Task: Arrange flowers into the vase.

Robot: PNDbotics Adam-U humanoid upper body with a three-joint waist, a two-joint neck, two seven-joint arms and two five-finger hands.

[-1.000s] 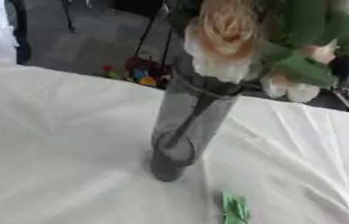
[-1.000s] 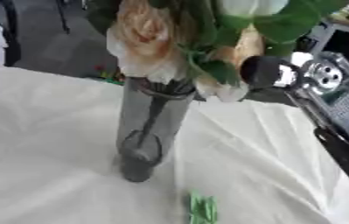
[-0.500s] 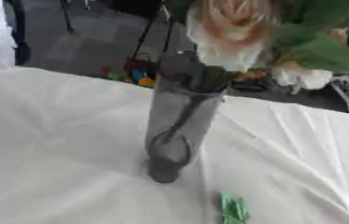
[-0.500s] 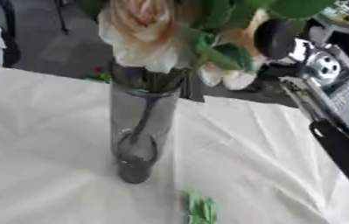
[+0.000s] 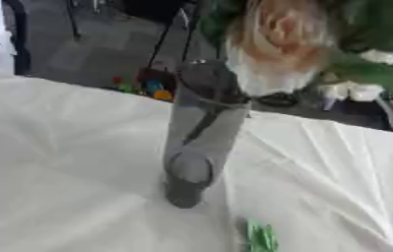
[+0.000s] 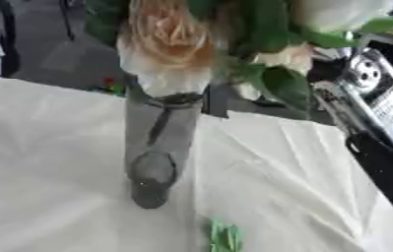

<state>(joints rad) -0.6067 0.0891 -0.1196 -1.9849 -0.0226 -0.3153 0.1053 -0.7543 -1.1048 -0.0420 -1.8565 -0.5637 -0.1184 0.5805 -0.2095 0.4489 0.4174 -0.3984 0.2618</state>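
Fingers cannot be made out; only the right arm (image 6: 380, 118) shows at 3 o'clock. Tall, top-heavy glass vase (image 6: 154, 147) stands mid-desk (image 6: 53, 197), flowers (image 6: 169, 44) soft; hold stems low.

Paired head views, close, angled down on vase (image 5: 198, 142) and tablecloth (image 5: 53, 162).

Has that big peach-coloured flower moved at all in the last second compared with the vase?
Yes. The peach flower has shifted rightward over the vase: earlier it hung nearer the rim's middle, now it sits at the right of the rim.
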